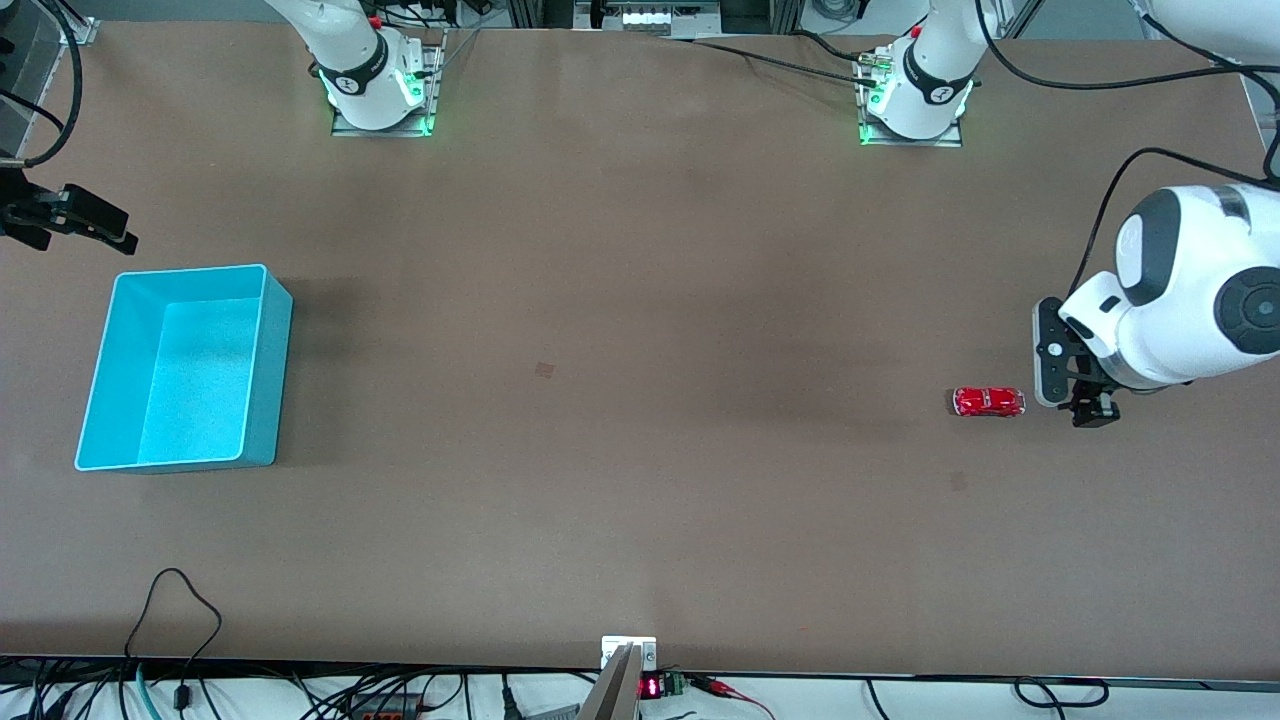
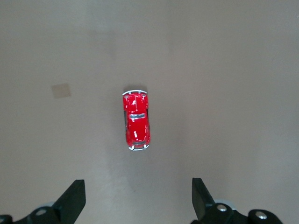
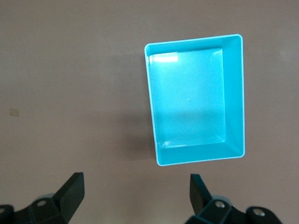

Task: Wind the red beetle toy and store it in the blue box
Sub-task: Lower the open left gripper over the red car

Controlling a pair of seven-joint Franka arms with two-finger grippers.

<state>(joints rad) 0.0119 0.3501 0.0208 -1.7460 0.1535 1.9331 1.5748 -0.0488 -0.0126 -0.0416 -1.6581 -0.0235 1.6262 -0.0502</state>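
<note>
The red beetle toy (image 1: 988, 401) stands on its wheels on the bare table near the left arm's end. My left gripper (image 1: 1092, 410) hovers over the table just beside it, open and empty. In the left wrist view the toy (image 2: 136, 120) lies apart from the spread fingertips of the left gripper (image 2: 138, 198). The blue box (image 1: 268, 380) stands empty at the right arm's end. My right gripper (image 1: 110, 226) is over the table by the box's rim nearest the robot bases, open and empty. The right wrist view shows the box (image 3: 233, 93) clear of the right gripper (image 3: 135, 193).
A small dark patch (image 1: 545, 370) marks the table's middle, and another (image 1: 958, 482) lies near the toy. Cables and a small display unit (image 1: 650, 686) run along the table edge nearest the camera. The arm bases (image 1: 380, 95) stand at the edge farthest from it.
</note>
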